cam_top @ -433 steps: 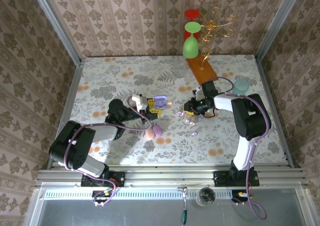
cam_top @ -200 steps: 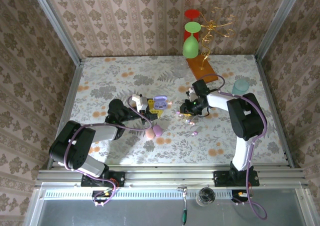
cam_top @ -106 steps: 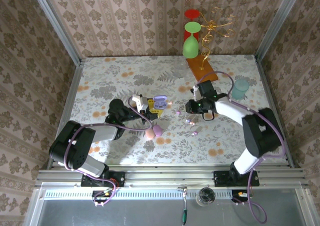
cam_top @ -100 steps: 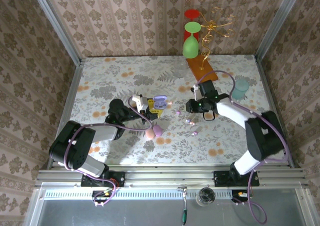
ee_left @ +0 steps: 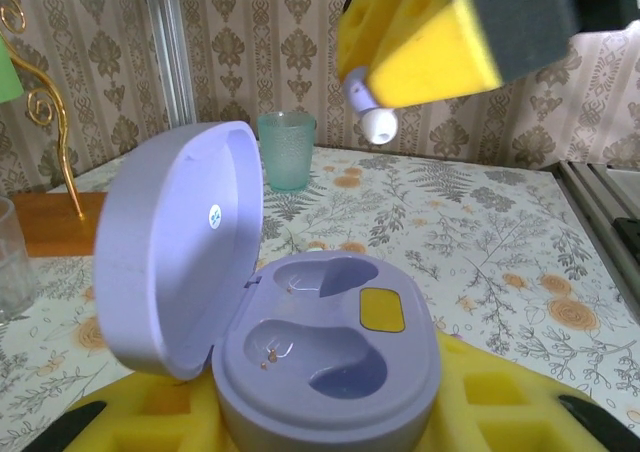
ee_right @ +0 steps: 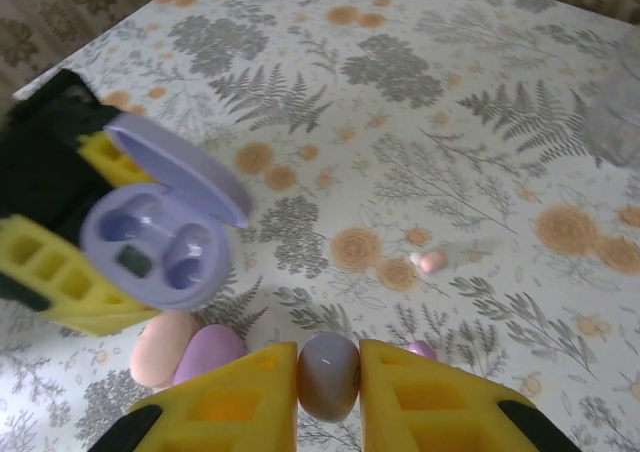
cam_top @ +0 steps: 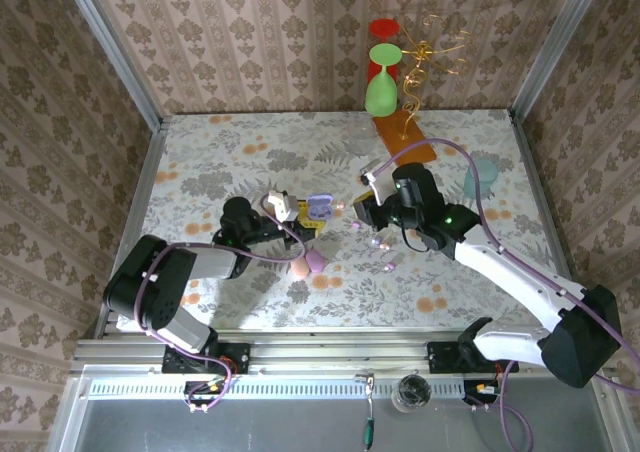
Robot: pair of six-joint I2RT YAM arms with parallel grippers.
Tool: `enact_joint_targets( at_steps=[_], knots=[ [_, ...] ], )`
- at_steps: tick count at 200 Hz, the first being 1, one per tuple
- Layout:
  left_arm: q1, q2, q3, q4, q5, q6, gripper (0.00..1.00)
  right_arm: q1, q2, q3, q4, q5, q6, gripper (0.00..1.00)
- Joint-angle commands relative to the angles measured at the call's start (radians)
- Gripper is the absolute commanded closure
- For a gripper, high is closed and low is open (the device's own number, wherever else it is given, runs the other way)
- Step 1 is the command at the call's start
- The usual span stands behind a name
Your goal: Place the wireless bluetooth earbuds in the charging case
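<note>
My left gripper (cam_top: 300,218) is shut on the lilac charging case (cam_top: 320,208), which rests between its yellow fingers (ee_left: 500,412). The case (ee_left: 320,357) has its lid (ee_left: 175,247) open, and both wells are empty. Just right of the case, my right gripper (cam_top: 362,212) is shut on one lilac-grey earbud (ee_right: 328,377), which shows between its yellow pads (ee_right: 235,402). That earbud (ee_left: 372,120) hangs above the case in the left wrist view. Other earbuds lie on the table: a pink one (ee_right: 432,261) and a lilac one (ee_right: 422,349).
A peach pebble (cam_top: 299,268) and a lilac pebble (cam_top: 316,260) lie just in front of the case. A teal cup (cam_top: 483,175) stands at the right. Green (cam_top: 380,92) and red (cam_top: 383,30) goblets and a gold wire stand (cam_top: 420,62) on an orange base are at the back.
My right arm has swung out and its gripper has risen from the loose earbuds and moved left toward the case, carrying one earbud. The left arm and case have stayed put.
</note>
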Motion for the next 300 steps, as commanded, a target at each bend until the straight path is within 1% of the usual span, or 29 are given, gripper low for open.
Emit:
enact_joint_targets(
  at_steps=[1, 47, 76, 109, 115, 183, 212, 223, 246, 300],
  knots=[
    [0.004, 0.006, 0.012, 0.009, 0.009, 0.017, 0.7, 0.054, 0.023, 0.076, -0.045, 0.064, -0.084, 0.78],
    [0.001, 0.005, 0.005, 0.014, 0.023, 0.021, 0.71, 0.134, 0.099, 0.162, -0.076, 0.114, -0.14, 0.79],
    [0.001, -0.003, -0.002, 0.017, 0.03, 0.024, 0.71, 0.164, 0.145, 0.194, -0.085, 0.13, -0.158, 0.79],
    [0.001, -0.023, -0.006, 0.012, 0.035, 0.024, 0.71, 0.169, 0.168, 0.204, -0.094, 0.15, -0.169, 0.79],
    [0.001, -0.025, -0.008, 0.012, 0.037, 0.023, 0.71, 0.169, 0.199, 0.204, -0.095, 0.155, -0.169, 0.79],
    [0.001, -0.055, -0.014, 0.001, 0.06, 0.027, 0.72, 0.17, 0.243, 0.202, -0.096, 0.173, -0.177, 0.8],
    [0.001, -0.06, -0.015, 0.004, 0.059, 0.024, 0.72, 0.171, 0.247, 0.209, -0.113, 0.166, -0.19, 0.8],
    [0.001, -0.06, -0.012, 0.004, 0.059, 0.024, 0.72, 0.172, 0.249, 0.212, -0.125, 0.159, -0.195, 0.78],
    [0.001, -0.06, -0.009, 0.003, 0.059, 0.026, 0.72, 0.18, 0.244, 0.219, -0.141, 0.158, -0.207, 0.78],
    [0.001, -0.051, -0.009, 0.014, 0.06, 0.018, 0.74, 0.189, 0.232, 0.241, -0.188, 0.164, -0.239, 0.76]
  ],
)
